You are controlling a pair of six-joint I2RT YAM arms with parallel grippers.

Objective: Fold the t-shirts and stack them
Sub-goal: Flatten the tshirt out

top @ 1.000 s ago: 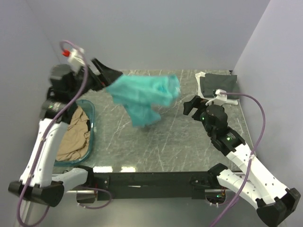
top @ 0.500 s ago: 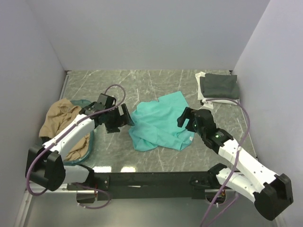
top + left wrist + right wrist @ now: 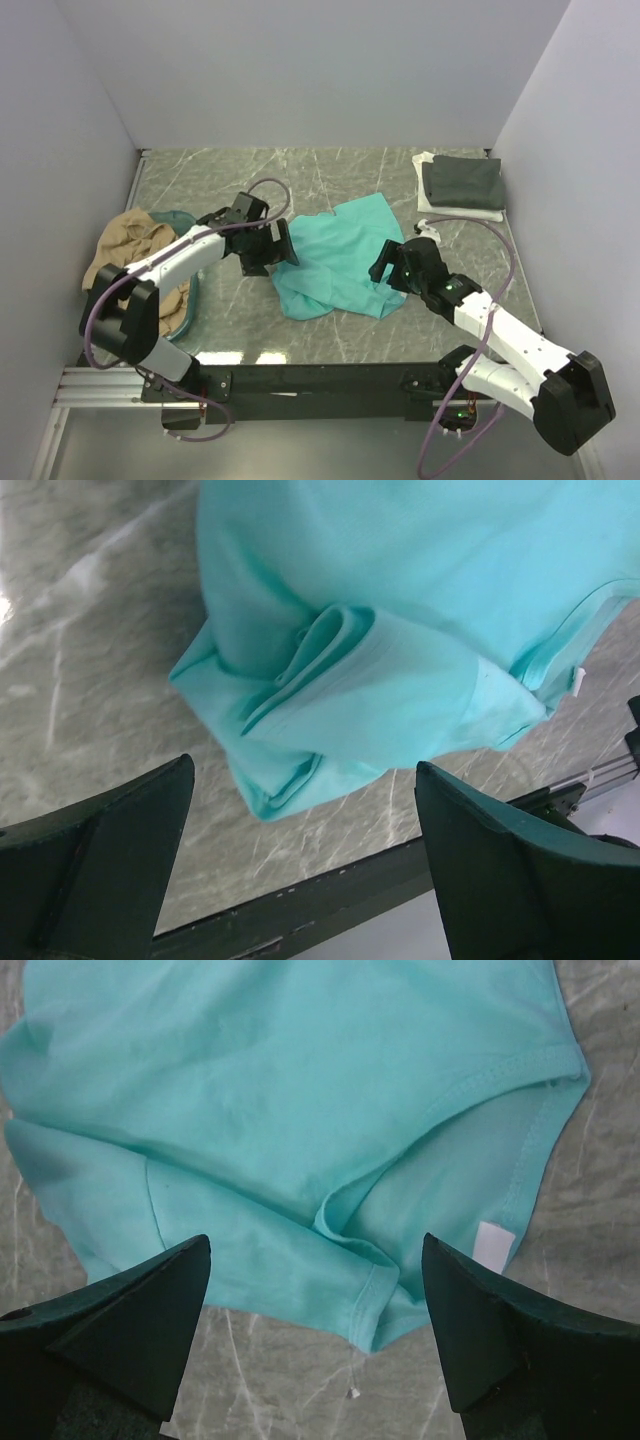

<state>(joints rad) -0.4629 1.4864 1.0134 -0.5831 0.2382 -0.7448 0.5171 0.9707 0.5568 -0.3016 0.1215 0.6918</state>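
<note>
A teal-green t-shirt [image 3: 340,255] lies crumpled and partly folded over itself in the middle of the table. My left gripper [image 3: 282,245] hovers at its left edge, open, with nothing between the fingers; the left wrist view shows the shirt's bunched corner [image 3: 330,680] beyond the gripper [image 3: 303,772]. My right gripper [image 3: 384,266] stands open over the shirt's right hem [image 3: 375,1280], empty [image 3: 315,1242]. A tan t-shirt [image 3: 125,255] is heaped in the basket. A dark grey t-shirt [image 3: 462,182] lies folded on a white one [image 3: 476,213] at the back right.
A teal translucent basket [image 3: 193,285] stands at the left edge of the table, with the tan cloth hanging over its rim. The table's black front rail [image 3: 330,895] runs just beyond the shirt. Grey walls close in the back and both sides.
The teal shirt, held up in the air by my left gripper a second ago, has been let go and now lies on the table. Both arms have come down to its edges.
</note>
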